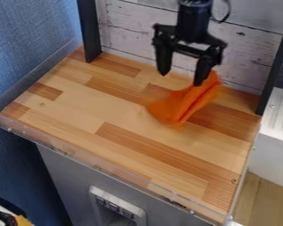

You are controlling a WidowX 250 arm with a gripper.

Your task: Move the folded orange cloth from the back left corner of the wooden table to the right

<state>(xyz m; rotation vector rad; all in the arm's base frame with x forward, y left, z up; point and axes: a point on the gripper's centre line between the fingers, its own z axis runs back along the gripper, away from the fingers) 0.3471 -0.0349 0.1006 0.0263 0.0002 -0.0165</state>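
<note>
Striped wooden surface [79,106] backs a creased, bright orange cloth [180,103].

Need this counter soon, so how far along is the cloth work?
Partway, it seems. Done: the gripper is at the orange cloth, over the wooden top. In hand: the cloth slants, creased, by one fingertip; the fingers stand apart, so a grip is unclear. Likely left: freeing and settling the cloth.

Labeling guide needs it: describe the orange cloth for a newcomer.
Find the wooden tabletop before the whitish plank wall. At the black hand is the cloth, crumpled and peaked. Its bright orange stands out from tan wood and black hand.
</note>
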